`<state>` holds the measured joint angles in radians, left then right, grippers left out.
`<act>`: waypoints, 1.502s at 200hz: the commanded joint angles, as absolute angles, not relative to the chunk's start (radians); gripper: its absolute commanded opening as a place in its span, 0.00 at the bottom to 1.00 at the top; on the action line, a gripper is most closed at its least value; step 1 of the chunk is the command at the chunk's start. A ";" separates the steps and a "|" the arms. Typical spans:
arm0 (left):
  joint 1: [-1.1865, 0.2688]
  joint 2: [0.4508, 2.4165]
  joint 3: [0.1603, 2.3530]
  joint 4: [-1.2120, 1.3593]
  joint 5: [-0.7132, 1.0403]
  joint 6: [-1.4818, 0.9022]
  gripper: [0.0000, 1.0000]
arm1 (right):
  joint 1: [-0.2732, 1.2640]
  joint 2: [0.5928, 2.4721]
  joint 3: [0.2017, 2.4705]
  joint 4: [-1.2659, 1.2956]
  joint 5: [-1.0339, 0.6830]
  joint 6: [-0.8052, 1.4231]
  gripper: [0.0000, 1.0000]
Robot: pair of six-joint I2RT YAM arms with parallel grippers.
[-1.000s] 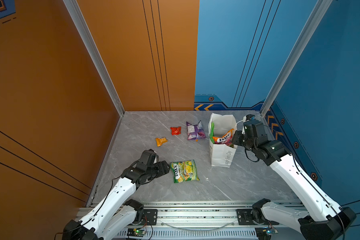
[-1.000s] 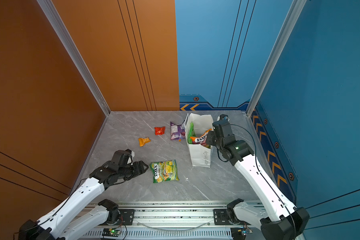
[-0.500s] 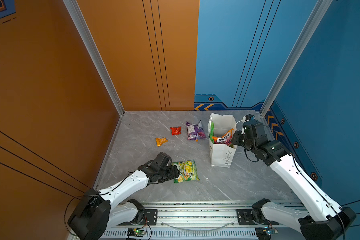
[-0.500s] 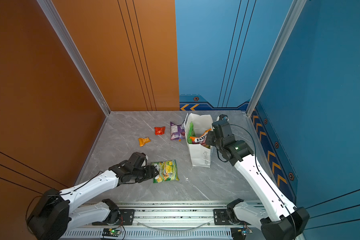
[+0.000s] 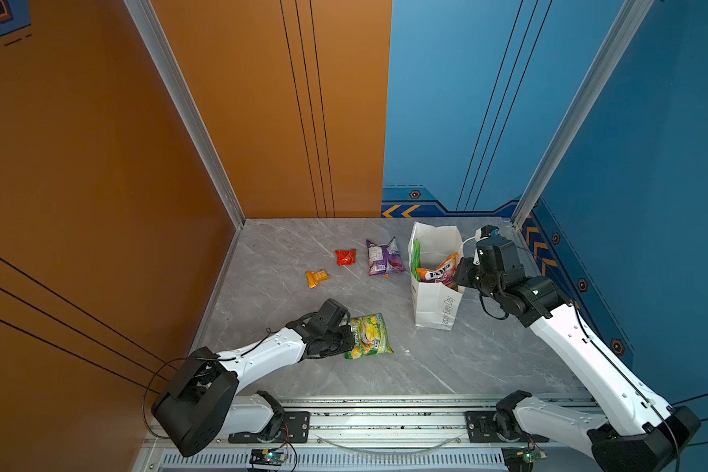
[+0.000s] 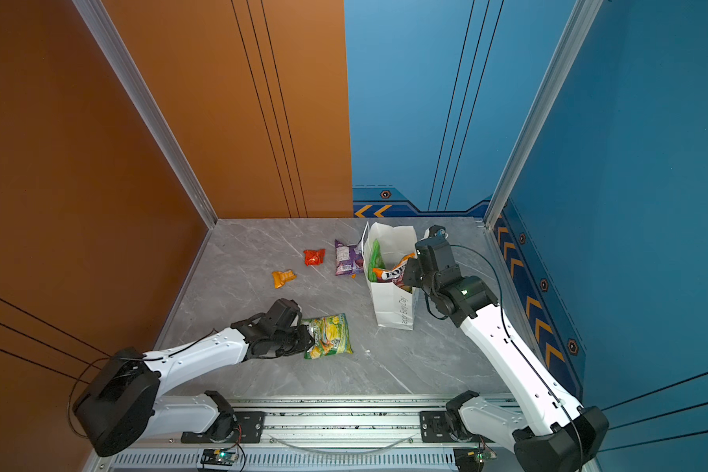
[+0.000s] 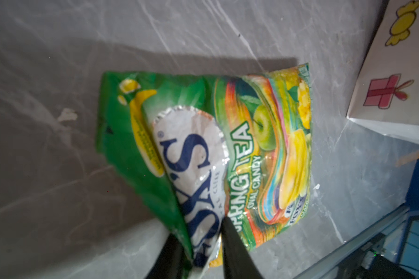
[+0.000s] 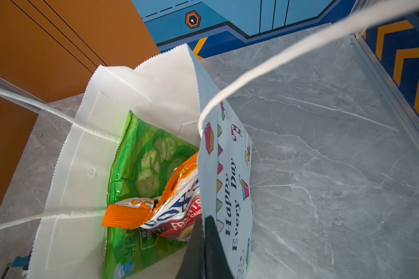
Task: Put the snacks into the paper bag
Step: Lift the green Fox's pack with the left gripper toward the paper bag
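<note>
Grip comes first in this step. The left gripper (image 7: pixel 198 232) stands narrow, with one side of the green candy bag (image 7: pixel 228 149) between its two fingers, and it seems to pinch the foil (the bunched body, not just the thin rim). The packet lies flat on the grey table (image 5: pixel 466 359), near the paper bag (image 5: pixel 436 304) but apart from it.

Such a hold on glossy foil can slip, so I judge that a slow lift is better, with the packet hanging straight down before it travels. It must rise above the paper rim, because a knock from the side could tip the tall bag.

The right gripper (image 8: pixel 203 224) is closed on the printed side wall of the paper bag and holds the mouth open. It should only steady the wall, not pull it.

Inside, the orange candy bag (image 8: pixel 169 210) and the green chip bag (image 8: pixel 143 169) fill one part, so the free white corner is the better place to drop. The purple packet (image 5: pixel 383 257), red packet (image 5: pixel 345 256) and small orange packet (image 5: pixel 317 278) wait on the table.
</note>
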<state>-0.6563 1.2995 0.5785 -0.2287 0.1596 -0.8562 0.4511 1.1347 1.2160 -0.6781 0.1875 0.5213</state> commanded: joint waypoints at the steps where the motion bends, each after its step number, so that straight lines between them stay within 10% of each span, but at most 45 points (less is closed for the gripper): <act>1: -0.666 1.270 0.592 -0.234 0.122 -0.844 0.17 | 0.462 1.130 1.234 -0.694 0.199 0.510 0.00; 161: -0.622 0.899 0.765 -0.550 0.000 -0.757 0.00 | 0.490 1.146 1.328 -0.749 0.230 0.458 0.00; 300: -0.453 0.972 1.233 -0.759 0.086 -0.760 0.00 | 0.581 1.180 1.414 -0.770 0.233 0.431 0.00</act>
<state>-0.4606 0.9409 1.1297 -0.7464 0.0490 -0.7673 0.5575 1.1786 1.3510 -0.8204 0.2066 0.4419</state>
